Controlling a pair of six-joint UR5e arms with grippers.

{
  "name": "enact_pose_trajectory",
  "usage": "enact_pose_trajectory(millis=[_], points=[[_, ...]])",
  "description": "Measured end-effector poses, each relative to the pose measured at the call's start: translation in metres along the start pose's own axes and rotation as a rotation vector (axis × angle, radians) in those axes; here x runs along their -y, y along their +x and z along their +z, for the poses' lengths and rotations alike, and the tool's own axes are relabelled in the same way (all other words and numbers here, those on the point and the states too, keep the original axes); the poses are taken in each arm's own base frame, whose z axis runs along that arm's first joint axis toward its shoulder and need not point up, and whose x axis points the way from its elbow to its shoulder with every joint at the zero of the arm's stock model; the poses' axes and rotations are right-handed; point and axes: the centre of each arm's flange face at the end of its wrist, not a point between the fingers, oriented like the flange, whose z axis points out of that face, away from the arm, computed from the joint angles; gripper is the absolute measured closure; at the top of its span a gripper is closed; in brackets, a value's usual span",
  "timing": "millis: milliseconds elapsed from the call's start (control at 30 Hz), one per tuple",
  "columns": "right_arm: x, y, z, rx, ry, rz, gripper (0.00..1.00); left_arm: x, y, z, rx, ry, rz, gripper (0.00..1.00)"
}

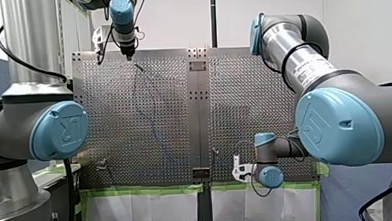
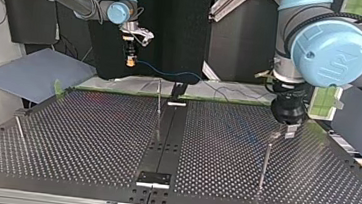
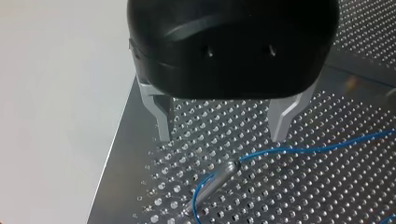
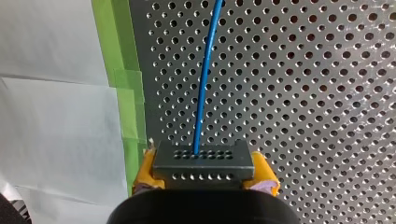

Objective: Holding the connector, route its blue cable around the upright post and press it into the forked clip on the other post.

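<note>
My right gripper (image 4: 205, 173) has yellow pads (image 4: 145, 171) shut on a black connector (image 4: 203, 161). The blue cable (image 4: 205, 84) runs from it out over the perforated table. In the top view my right gripper (image 2: 131, 59) hangs above the far table edge, with the cable (image 2: 181, 74) trailing to the right. My left gripper (image 3: 222, 137) is open, its metal fingers (image 3: 163, 126) empty, just above a slanting metal post (image 3: 215, 179). The cable (image 3: 303, 149) bends around this post's top. In the top view my left gripper (image 2: 287, 126) sits beside that post (image 2: 265, 163).
A thin post (image 2: 159, 100) rises at the middle of the table's far side, and another (image 2: 19, 129) near the top view's left edge. Green tape (image 4: 126, 84) and white sheeting border the table's edge by my right gripper. A central seam plate (image 1: 199, 110) splits the table.
</note>
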Motion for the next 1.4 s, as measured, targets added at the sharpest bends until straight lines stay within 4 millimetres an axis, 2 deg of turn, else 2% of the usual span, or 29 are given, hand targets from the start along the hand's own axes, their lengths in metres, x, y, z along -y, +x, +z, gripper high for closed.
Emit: enact_pose_trajectory(millis=[567,867,1067,1400], points=[[0.000,0.000,0.000,0.002,0.001,-0.002,1.00,0.008,-0.003,0.001,0.045,0.020,0.045,0.00],[0.001,-0.001,-0.001,0.005,0.002,0.000,1.00,0.022,-0.003,-0.002,0.086,0.060,0.124,0.00],[0.002,0.000,0.000,0.001,0.004,0.011,1.00,0.035,0.012,-0.009,0.102,0.085,0.176,0.00],[0.003,-0.001,-0.001,0.006,0.010,0.022,1.00,0.050,0.049,-0.021,0.112,0.078,0.271,0.00]])
